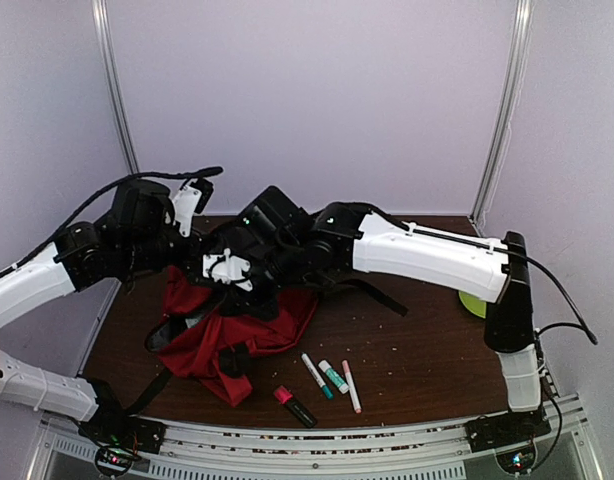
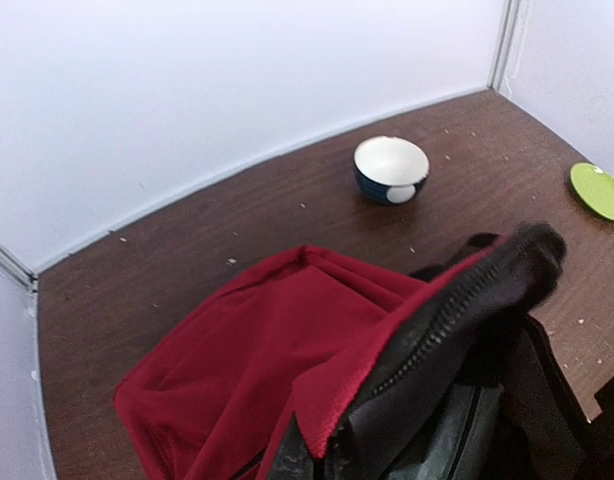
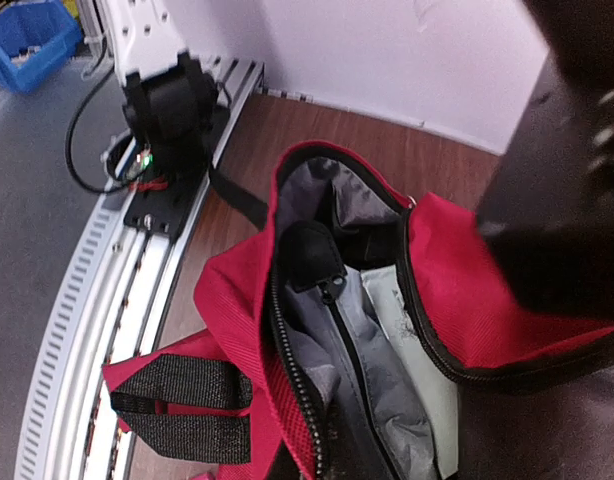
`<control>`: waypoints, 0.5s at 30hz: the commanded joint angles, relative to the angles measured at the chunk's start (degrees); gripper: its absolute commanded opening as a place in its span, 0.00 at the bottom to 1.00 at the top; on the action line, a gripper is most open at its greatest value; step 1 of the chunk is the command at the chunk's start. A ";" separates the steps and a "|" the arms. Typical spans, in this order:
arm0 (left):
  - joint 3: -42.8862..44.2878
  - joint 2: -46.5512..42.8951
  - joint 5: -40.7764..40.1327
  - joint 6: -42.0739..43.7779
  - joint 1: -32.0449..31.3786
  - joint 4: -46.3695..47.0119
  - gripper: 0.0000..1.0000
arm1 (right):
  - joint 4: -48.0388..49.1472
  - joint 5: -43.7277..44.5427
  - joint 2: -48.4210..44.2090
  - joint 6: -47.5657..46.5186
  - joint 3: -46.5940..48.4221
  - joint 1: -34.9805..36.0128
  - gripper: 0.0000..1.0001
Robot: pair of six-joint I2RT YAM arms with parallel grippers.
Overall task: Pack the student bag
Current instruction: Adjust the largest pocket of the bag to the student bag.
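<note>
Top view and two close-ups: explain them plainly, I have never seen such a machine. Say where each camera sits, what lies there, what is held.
These are two robot arms bolted at a table's near edge, each ending in a two-finger gripper. The wide picture comes from a fixed camera above and behind them; the other two from cameras on the left and right wrists. On it lie a red student bag, four markers, a bowl and a green plate. The left gripper and right gripper are both shut, apparently pinching the bag's rim to hold its mouth open.
</note>
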 commanded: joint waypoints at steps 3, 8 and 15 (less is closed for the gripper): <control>2.95 -5.67 -3.18 6.42 1.09 -2.22 0.00 | 6.44 -6.59 3.35 6.62 12.00 -0.05 0.00; -2.32 -10.16 7.90 3.33 1.14 -5.35 0.00 | 2.67 -11.64 -0.33 1.43 -0.31 0.40 0.08; -12.77 -15.41 22.67 -3.37 1.04 -6.67 0.00 | -8.01 -12.93 -3.92 -7.99 -12.18 2.19 0.17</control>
